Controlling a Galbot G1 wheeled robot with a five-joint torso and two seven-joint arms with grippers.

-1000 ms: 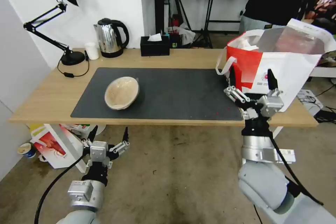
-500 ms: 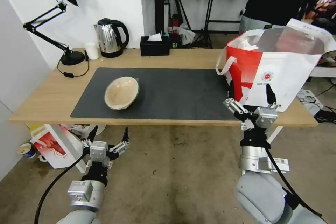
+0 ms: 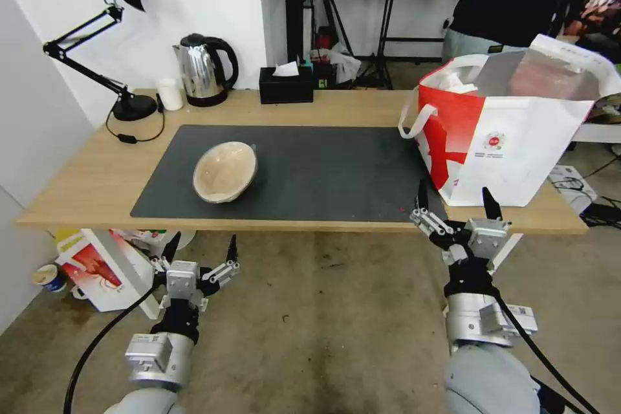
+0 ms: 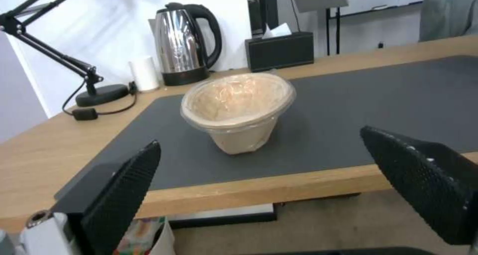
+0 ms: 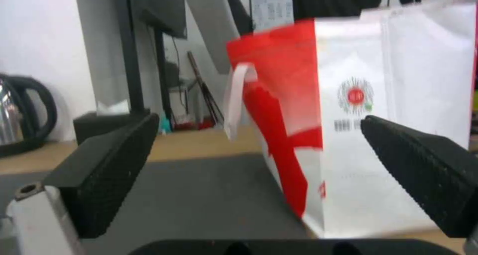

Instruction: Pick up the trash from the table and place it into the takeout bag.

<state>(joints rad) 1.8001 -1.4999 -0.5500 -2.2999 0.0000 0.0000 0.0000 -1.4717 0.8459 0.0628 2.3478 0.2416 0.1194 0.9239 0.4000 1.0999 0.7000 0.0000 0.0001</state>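
The table (image 3: pixel 97 168) is mostly cleared of trash by the look of it. On the dark mat (image 3: pixel 323 171) just one piece is left: the beige bowl (image 3: pixel 225 171), upright on its base toward the mat's left end, well apart from the bag.

The bag (image 3: pixel 517 142) is stood at the table's right end, partly on the mat's corner, mouth open and foil lining showing. Some white stuff can be seen poking up inside near the top, so the other two items are probably already in there, though what exactly it is can't be made out.

Right gripper (image 3: pixel 454 213) is held just off the table's front edge, right below the bag, fingers spread wide with nothing between them; in the right wrist view (image 5: pixel 259 173) the bag's red panel and logo are framed between them. Left gripper (image 3: pixel 200 257) is hung low in front of the table, below its edge, fingers also spread and empty, and the bowl (image 4: pixel 236 111) is lined up between them in the left wrist view.

So roughly two thirds done as a guess: the bowl is not yet grabbed and bagged.
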